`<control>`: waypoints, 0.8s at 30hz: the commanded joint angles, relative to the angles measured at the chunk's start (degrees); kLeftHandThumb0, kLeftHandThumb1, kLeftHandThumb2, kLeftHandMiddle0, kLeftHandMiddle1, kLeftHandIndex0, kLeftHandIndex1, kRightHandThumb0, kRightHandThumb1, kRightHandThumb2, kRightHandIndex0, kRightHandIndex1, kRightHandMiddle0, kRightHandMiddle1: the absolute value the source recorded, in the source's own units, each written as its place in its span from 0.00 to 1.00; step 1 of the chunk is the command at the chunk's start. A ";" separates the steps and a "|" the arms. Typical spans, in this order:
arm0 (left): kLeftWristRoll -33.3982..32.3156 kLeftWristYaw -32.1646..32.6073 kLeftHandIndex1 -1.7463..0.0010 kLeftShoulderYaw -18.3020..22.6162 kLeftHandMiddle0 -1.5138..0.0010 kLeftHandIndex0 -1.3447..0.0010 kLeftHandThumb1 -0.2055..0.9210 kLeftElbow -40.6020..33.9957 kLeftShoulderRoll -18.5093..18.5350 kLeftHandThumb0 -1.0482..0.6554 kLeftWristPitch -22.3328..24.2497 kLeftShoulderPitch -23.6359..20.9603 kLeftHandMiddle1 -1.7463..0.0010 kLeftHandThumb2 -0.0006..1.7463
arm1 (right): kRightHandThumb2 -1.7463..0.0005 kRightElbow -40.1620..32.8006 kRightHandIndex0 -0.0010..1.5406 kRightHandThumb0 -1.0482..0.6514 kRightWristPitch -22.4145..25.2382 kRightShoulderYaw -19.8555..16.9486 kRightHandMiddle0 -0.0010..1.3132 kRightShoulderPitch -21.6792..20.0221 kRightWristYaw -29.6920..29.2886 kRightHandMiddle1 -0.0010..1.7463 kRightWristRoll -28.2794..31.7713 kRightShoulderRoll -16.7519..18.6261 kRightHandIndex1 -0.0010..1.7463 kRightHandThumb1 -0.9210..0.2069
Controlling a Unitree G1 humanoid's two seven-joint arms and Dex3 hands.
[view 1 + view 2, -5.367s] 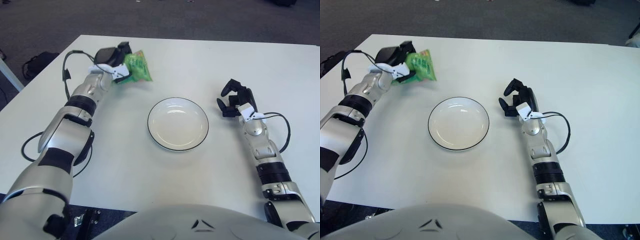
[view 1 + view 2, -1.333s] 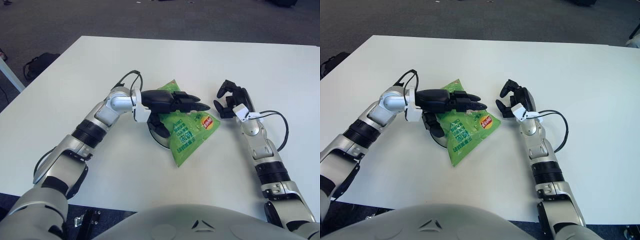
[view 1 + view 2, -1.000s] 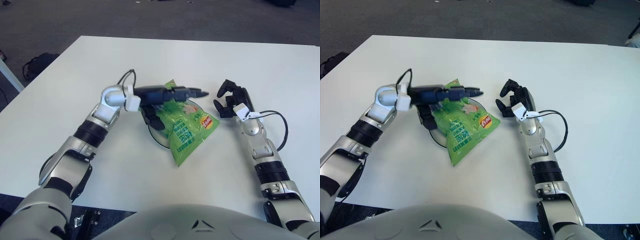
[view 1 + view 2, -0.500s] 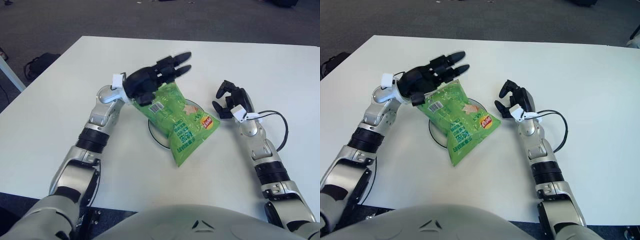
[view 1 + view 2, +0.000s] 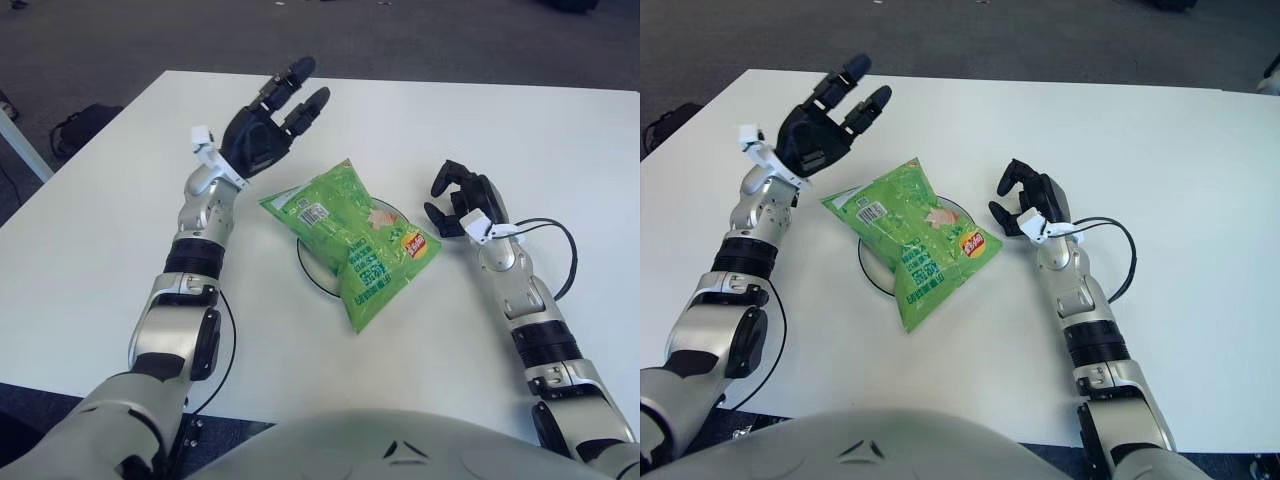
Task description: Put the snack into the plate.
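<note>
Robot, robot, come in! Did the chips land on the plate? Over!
Left hand open, raised, empty. Right hand idle beside plate. Green crinkly snack bag lies across round white black-rimmed plate, overhanging. Nothing blocking.

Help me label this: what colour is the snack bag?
Bright green snack bag, with a small red-and-yellow logo; clearest in the left eye view.

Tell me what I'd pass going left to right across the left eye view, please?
Left hand, raised with fingers spread → green snack bag, lying over the plate → right hand, on the snack's right side.
</note>
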 commanded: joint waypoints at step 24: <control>13.58 28.07 0.93 7.74 0.82 1.00 1.00 4.27 -7.64 0.09 -16.70 2.60 0.93 0.42 | 0.18 5.67 0.84 0.31 3.94 2.66 0.53 4.45 3.20 1.00 -1.59 -0.26 1.00 0.63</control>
